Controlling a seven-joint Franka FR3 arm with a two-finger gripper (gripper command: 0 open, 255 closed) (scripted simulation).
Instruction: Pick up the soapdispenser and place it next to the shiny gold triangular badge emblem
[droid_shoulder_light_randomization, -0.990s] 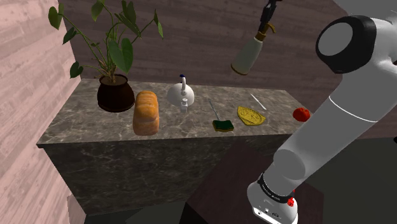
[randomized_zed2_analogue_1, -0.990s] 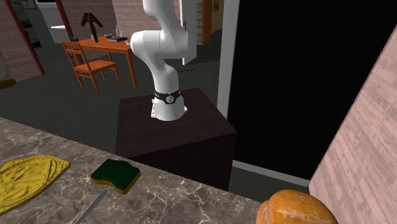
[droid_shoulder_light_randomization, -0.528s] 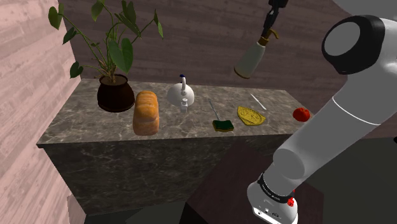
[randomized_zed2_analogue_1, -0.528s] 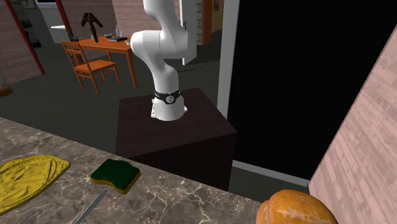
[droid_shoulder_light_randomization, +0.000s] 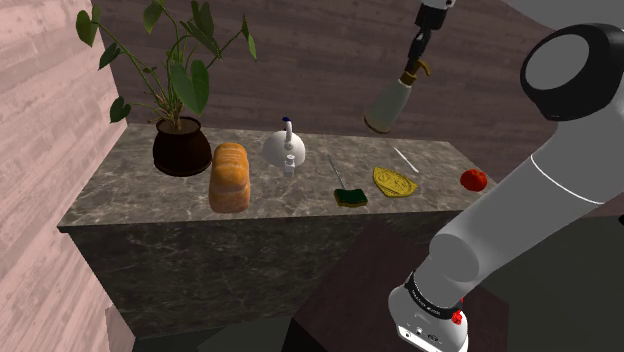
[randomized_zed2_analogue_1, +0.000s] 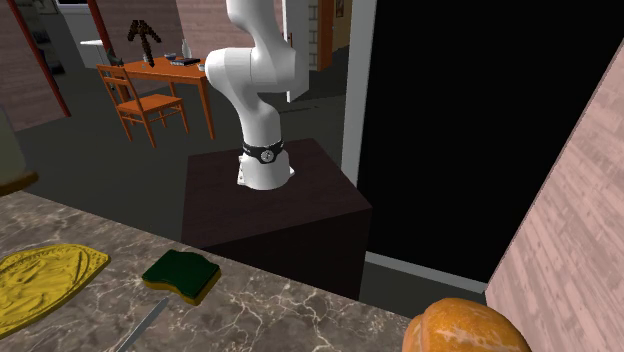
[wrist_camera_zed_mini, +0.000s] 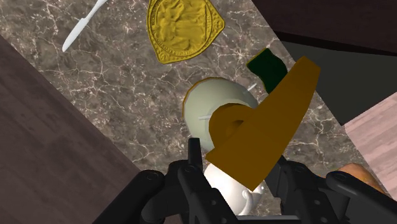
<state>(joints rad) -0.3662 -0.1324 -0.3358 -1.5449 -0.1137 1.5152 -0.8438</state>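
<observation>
Pickup done: we hold the soap dispenser (droid_shoulder_light_randomization: 388, 103) clamped in the tool (droid_shoulder_light_randomization: 417, 48), high over the desk (droid_shoulder_light_randomization: 150, 195), with the gold badge (droid_shoulder_light_randomization: 394, 182) below the tool; lowering and release beside it remain.

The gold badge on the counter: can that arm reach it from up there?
Probably yes. The fingers hold the soap dispenser in the air roughly above the gold badge, with nothing between; the knife and sponge lie off to its sides.
</observation>
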